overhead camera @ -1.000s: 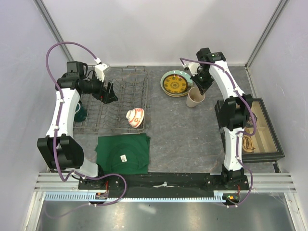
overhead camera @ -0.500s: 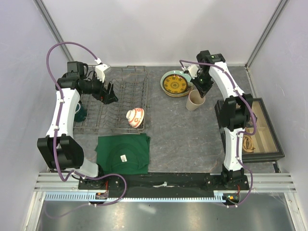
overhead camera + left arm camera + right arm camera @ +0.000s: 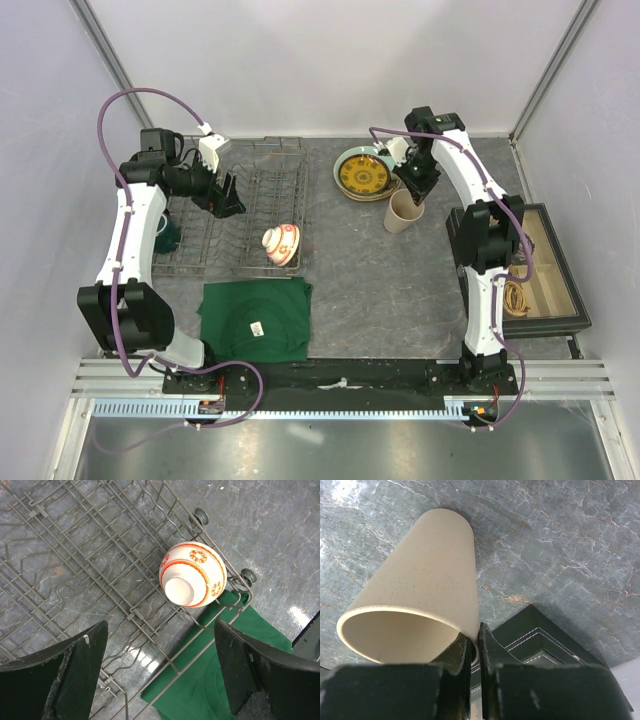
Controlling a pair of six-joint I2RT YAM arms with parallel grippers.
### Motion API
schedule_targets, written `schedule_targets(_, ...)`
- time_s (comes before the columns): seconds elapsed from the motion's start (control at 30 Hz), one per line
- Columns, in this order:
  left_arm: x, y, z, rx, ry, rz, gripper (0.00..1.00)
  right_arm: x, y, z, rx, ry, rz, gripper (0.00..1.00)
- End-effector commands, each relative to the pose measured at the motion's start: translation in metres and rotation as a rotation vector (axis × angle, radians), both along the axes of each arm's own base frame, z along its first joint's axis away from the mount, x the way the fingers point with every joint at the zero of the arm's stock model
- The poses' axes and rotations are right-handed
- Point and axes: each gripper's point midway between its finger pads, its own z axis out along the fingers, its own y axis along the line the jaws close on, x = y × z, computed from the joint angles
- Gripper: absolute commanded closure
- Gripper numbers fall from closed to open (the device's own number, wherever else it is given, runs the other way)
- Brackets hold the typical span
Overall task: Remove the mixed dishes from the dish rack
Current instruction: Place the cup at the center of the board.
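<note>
The dish rack (image 3: pixel 235 215) sits at the far-left part of the table (image 3: pixel 380 290), nearly emptied. Against its near edge lies the dark green cloth (image 3: pixel 255 318), probably meant as a landing pad. Its white tag (image 3: pixel 257 328) is too small to read, and no other writing shows. The black box (image 3: pixel 545 270) sits at the table's right edge.

By the far edge, right of the rack, the yellow-and-dark patterned plate (image 3: pixel 362 175) lies on the pale teal plate (image 3: pixel 340 165), stacked flat to save room. Just beside them is the tall beige cup (image 3: pixel 403 212), mouth up. The right gripper (image 3: pixel 475 645) pinches its rim wall, jaws nearly together, one finger inside and one outside. Whether its base touches the table I cannot tell.

The small red-and-white bowl (image 3: pixel 192 575) rests foot-up in the rack's near-right corner. The left gripper (image 3: pixel 161 630) hovers over the rack with jaws spread wide, empty, likely lining up on it. The dark green mug (image 3: pixel 167 235) is at the rack's left side, half hidden by the left arm.
</note>
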Motion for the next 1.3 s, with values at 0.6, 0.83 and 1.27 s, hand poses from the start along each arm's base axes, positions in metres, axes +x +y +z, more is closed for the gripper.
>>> schedule_targets(0.6, 0.003, 0.001, 0.012, 0.036, -0.052, -0.028, 0.07, -0.027, 0.009, 0.025, 0.002, 0.042, 0.026, 0.66)
schedule_targets(0.83, 0.003, 0.001, 0.013, 0.038, -0.052, -0.027, 0.07, -0.024, 0.011, 0.030, 0.007, 0.022, 0.021, 0.55)
schedule_targets(1.27, -0.001, -0.001, 0.003, 0.054, -0.029, -0.035, 0.07, -0.017, 0.013, 0.050, 0.019, -0.044, 0.008, 0.44)
